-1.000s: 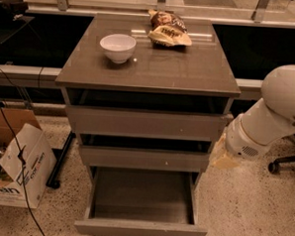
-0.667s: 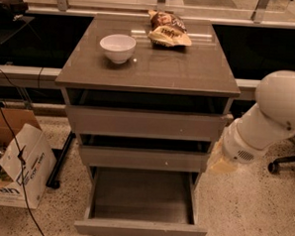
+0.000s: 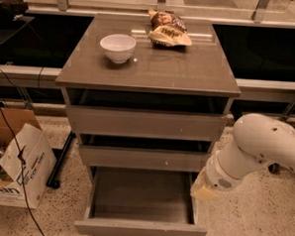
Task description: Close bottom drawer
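The bottom drawer [image 3: 140,229] of the grey-brown cabinet stands pulled far out, its shallow box [image 3: 142,194] empty and its flat front panel near the picture's lower edge. The middle drawer [image 3: 144,158] and the top drawer [image 3: 146,123] above it stick out only a little. My white arm [image 3: 257,145] comes in from the right. The gripper [image 3: 203,190] at its pale yellowish end is low, against the right side wall of the bottom drawer, behind its front panel.
A white bowl [image 3: 117,47] and a chip bag [image 3: 169,31] sit on the cabinet top [image 3: 189,72]. A cardboard box with white outer sides and black cables [image 3: 17,153] lie on the speckled floor at the left. A dark counter runs behind.
My arm has dropped lower and a bit left, from beside the middle drawer to beside the bottom drawer's right wall. The drawers have not moved.
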`<state>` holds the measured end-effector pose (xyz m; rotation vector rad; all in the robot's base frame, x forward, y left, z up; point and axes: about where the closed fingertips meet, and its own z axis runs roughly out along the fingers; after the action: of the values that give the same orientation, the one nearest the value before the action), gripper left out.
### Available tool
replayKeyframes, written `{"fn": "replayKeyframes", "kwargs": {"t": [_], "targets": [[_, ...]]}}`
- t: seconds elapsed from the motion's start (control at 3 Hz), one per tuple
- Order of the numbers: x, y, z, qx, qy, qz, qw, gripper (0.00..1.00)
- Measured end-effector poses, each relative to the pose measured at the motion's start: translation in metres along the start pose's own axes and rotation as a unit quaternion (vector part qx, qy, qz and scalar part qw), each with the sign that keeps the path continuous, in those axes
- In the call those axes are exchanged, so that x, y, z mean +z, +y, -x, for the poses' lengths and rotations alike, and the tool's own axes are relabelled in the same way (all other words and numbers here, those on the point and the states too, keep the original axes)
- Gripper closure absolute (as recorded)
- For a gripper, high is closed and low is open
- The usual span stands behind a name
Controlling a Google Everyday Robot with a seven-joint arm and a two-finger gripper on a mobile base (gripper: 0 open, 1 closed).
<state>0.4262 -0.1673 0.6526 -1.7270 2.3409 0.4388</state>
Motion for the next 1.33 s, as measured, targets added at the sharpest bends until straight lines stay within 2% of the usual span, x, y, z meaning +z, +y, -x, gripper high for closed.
{"fn": "replayKeyframes", "kwargs": {"t": [0.33, 0.67, 1.0, 1.33], "targets": [[0.049, 0.004, -0.018, 0.017, -0.033, 0.027, 0.9989, 1.00], [0.105, 0.000, -0.038, 0.039, -0.044, 0.044, 0.9973, 1.00], [0.105, 0.000, -0.038, 0.039, -0.044, 0.044, 0.9973, 1.00], [0.139, -0.008, -0.039, 0.050, -0.077, 0.025, 0.9955, 1.00]]}}
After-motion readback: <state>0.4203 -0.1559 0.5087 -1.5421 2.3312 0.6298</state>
